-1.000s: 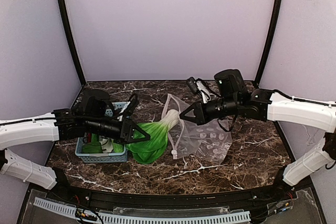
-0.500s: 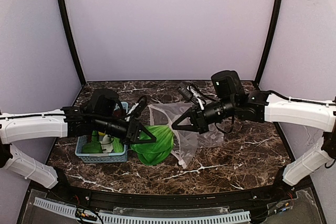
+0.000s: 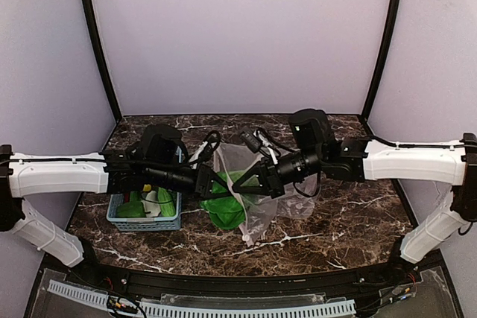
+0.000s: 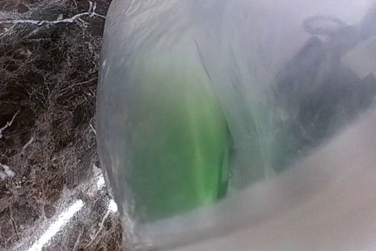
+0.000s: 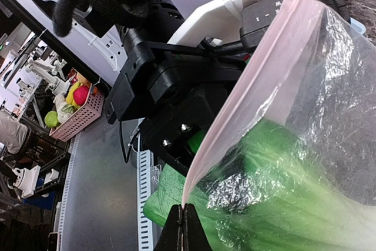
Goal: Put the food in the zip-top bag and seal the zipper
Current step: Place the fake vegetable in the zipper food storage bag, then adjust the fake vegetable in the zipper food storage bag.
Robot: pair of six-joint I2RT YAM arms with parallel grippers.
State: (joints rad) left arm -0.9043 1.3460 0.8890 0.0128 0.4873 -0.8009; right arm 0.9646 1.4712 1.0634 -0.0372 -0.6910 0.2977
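Step in hand: loading the first item. The green leafy bunch (image 3: 227, 206) is going into the zip-top bag (image 3: 262, 210).

The left pincer (image 3: 211, 184) looks clenched on the green leafy bunch at mid-desk. Its wrist view shows green behind plastic film, so its tips seem to sit at or inside the bag mouth.

The right pincer (image 5: 182, 223) is clenched on the zipper (image 5: 235, 110), pinching the strip near its middle. It holds the mouth lifted off the desk (image 3: 350, 221).

The bunch is just right of the basket (image 3: 145, 223) and mostly behind bag film. The bag hangs between the two pincers, and its body trails right and down to the desk. The other food (image 3: 153, 200) sits in the basket.

Orientation:
- The bag mouth faces left, toward the left arm, and the bag's long axis runs about left to right.
- The bunch's long axis looks slanted. The dark leafy end is at the near-left by the mouth and the paler part is deeper right. The stalk tip is hidden.

To do this step well, by my judgement:
- Hold the strip high and taut so the mouth stays wide.
- Push the bunch along its long axis, paler end first, until the leaves pass the strip.
- Release only once it is past the strip, then draw the left pincer straight back out so it does not snag the film.
- Leaves left across the strip would probably stop the seal later.
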